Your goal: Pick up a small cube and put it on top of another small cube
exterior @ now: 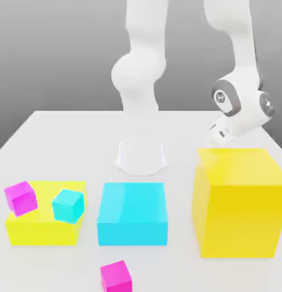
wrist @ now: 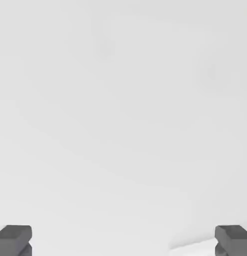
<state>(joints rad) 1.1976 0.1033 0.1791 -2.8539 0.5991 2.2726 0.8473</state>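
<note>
Behind the big yellow block (exterior: 237, 202), at the exterior view's right, your claw (exterior: 221, 133) hangs near its top back edge. Hand view: fingertips (wrist: 13, 239) spread wide, nothing between them. On the bench (exterior: 63, 137), a magenta small cube (exterior: 20, 198) and a cyan small cube (exterior: 68, 205) sit on the flat yellow block (exterior: 29, 231); a cyan block (exterior: 132, 214) lies beside it, and another magenta cube (exterior: 116, 276) in front.

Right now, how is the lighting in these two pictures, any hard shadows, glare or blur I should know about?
Exterior view: soft, even light; the big yellow block and the flat cyan block have brighter tops than fronts, with only faint shadows on the white table; edges look slightly soft. Hand view: pale, nearly featureless white surface, the two dark grey fingertips wide apart, no glare.
</note>
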